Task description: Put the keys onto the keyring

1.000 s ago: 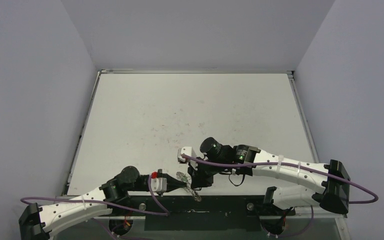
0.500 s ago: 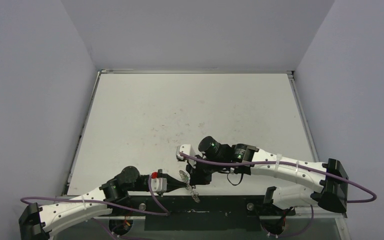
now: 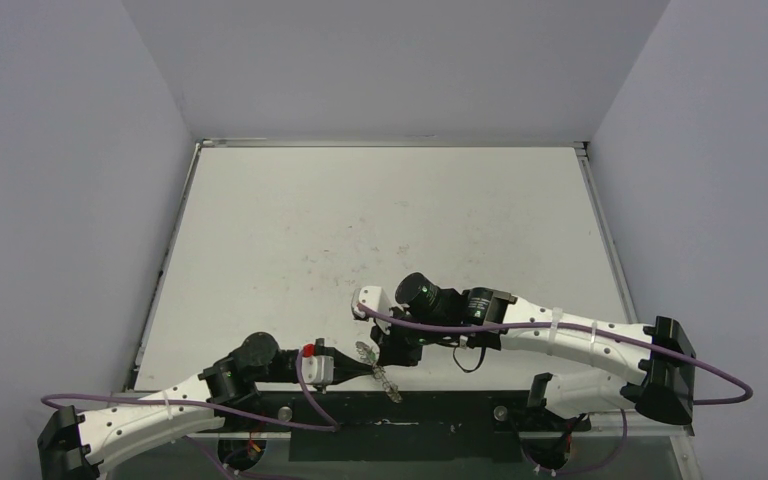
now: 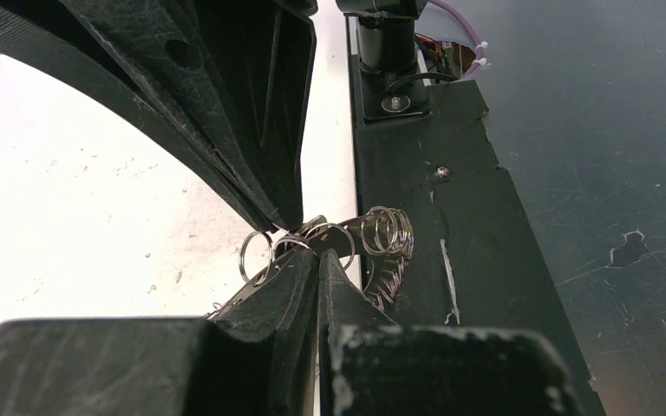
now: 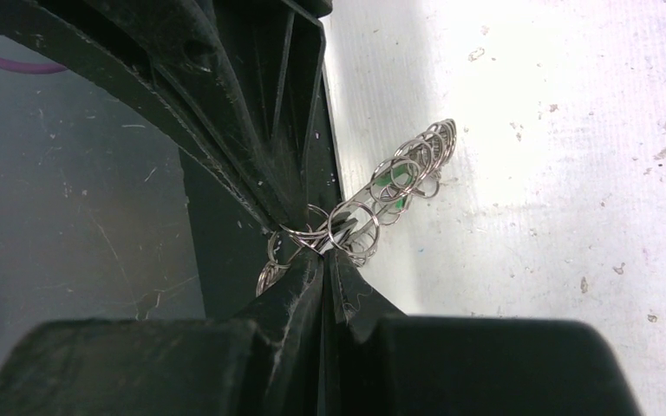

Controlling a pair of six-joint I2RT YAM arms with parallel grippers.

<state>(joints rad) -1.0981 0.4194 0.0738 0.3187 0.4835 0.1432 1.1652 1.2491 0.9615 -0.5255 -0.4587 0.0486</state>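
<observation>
- Top external view first: we see both arms reaching in toward each other at the near edge of the table (image 3: 380, 220), tips meeting between the two bases.
- The left gripper (image 3: 373, 372) comes in low from the left. The right gripper (image 3: 390, 358) bends down from the right onto the same spot.
- Between them we catch the keyring (image 3: 365, 351), a silvery strand running from the white tabletop toward the black strip (image 3: 440, 420) along the near edge.
- Over to the left wrist camera: the left gripper (image 4: 317, 256) has its two fingers pressed together, and wire loops of the keyring (image 4: 387, 234) sprout right at the tips. We call that a pinch on the ring's fringe.
- In the same view the right gripper's fingers (image 4: 251, 130) slant down from the upper left, their point touching the loops just beside the left tips.
- Right wrist camera now: the right gripper (image 5: 323, 256) is clamped tight too, with loops caught at its tips. The keyring (image 5: 412, 160) trails up and to the right over the white surface.
- The left gripper's fingers (image 5: 251, 104) come down from above onto that same cluster.
- Of the keys (image 5: 390, 196) we get only a green fleck among the loops.
- The ring does not rest on the table but is held well above it.
</observation>
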